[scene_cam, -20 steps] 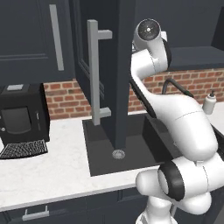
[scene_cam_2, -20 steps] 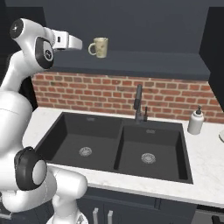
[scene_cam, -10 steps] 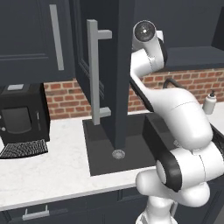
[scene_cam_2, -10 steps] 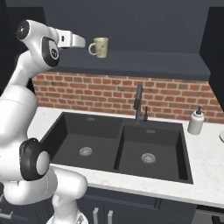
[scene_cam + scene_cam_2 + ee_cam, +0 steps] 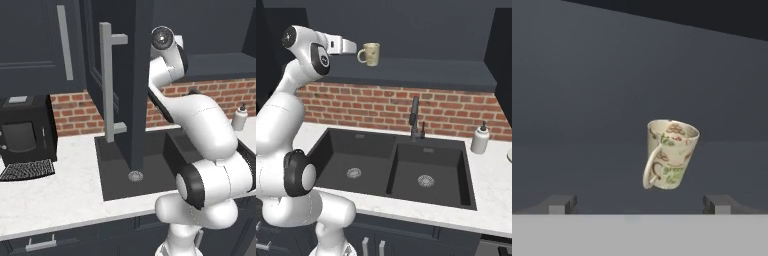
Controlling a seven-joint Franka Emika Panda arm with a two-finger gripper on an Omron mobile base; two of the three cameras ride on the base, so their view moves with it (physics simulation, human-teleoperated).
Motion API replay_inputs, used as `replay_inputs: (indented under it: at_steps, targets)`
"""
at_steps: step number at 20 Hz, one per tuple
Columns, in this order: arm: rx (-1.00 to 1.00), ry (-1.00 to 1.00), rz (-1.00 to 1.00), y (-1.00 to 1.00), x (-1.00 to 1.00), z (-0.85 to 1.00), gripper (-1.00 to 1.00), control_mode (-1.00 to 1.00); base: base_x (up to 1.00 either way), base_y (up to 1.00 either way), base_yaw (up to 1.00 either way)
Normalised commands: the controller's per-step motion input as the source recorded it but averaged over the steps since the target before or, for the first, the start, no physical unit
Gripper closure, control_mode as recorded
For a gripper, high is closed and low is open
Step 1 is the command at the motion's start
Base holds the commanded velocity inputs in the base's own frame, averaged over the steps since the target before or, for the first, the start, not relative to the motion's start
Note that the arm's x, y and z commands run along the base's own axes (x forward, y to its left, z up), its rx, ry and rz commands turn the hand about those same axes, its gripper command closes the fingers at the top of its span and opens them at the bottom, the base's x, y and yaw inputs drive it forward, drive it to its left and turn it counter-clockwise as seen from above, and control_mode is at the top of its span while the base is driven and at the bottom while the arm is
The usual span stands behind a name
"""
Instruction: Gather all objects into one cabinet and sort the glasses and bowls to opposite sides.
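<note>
A cream-beige mug point(image 5: 669, 155) with coloured print stands inside the open dark cabinet point(image 5: 416, 30), handle turned toward my hand. It leans a little in the hand view. In the right base view the same mug point(image 5: 370, 53) sits on the cabinet floor point(image 5: 421, 70), just past my gripper point(image 5: 352, 47). My gripper point(image 5: 640, 204) is open, its fingertips point(image 5: 559, 204) wide apart and short of the mug, touching nothing. The cabinet's open door point(image 5: 136, 85) with its pale bar handle point(image 5: 106, 85) stands edge-on left of the arm. The red mugs and the black bowl are out of view.
Below lies a black double sink point(image 5: 331, 150) with a dark faucet point(image 5: 415, 117) and a white soap bottle point(image 5: 480, 139) on the marble counter. A black coffee machine point(image 5: 25, 130) stands at the left. Another closed wall cabinet point(image 5: 35, 45) hangs beside the open door.
The arm's upper joints have shifted slightly, carrying the hand a little toward the mug. The mug has kept its place in the cabinet.
</note>
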Motion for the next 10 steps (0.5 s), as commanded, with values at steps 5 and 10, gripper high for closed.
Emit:
replay_inputs:
  at_steps: [5, 10]
  targets:
    - [0.00, -0.04, 0.00, -0.14, 0.00, -0.04, -1.00, -1.00, 0.00, 0.00, 0.00]
    - [0.00, 0.00, 0.00, -0.02, 0.06, -0.10, -1.00, -1.00, 0.00, 0.00, 0.00]
